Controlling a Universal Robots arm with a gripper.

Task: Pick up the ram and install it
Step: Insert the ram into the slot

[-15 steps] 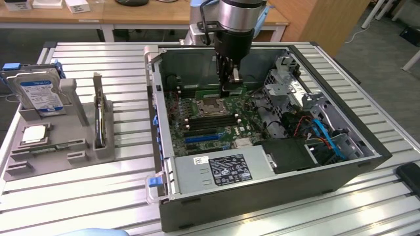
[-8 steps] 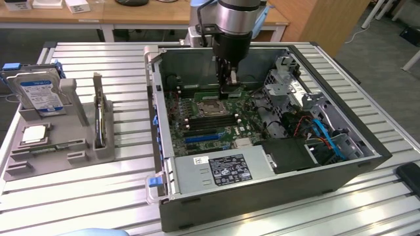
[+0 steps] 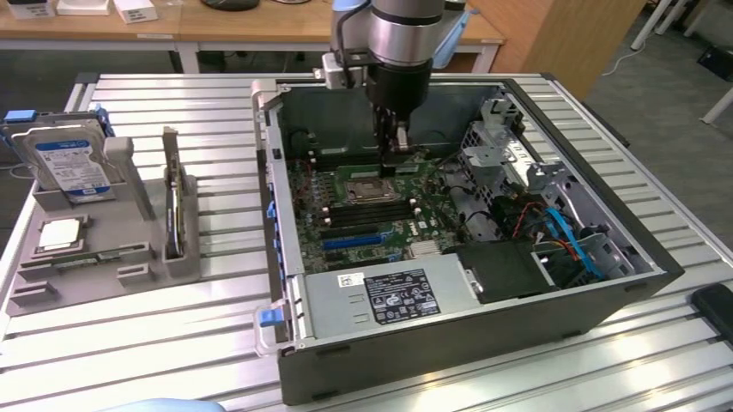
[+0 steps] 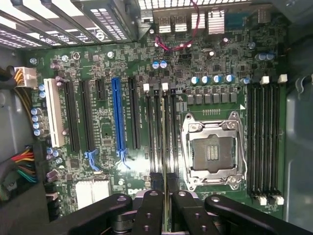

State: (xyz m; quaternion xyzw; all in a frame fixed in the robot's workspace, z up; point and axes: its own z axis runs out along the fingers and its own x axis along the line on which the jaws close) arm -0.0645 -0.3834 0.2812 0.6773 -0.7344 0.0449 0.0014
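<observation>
Black two-fingered tool (image 4: 167, 196) is clamping the ram, a thin green circuit-board stick (image 4: 167, 213), seen edge-on. I am holding it over the black memory slots (image 4: 161, 132) beside the silver processor socket (image 4: 213, 152), its long axis lying parallel to them.

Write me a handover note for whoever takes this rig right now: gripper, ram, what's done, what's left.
Gripper: shut on the ram, which is held edge-on between the fingers.
Position: inside the open computer case, above the motherboard. The ram lines up with the memory slots beside the empty processor socket.
Done: ram picked up and brought into the case.
Left: the ram does not look seated in a slot yet, so the install is unfinished.
</observation>
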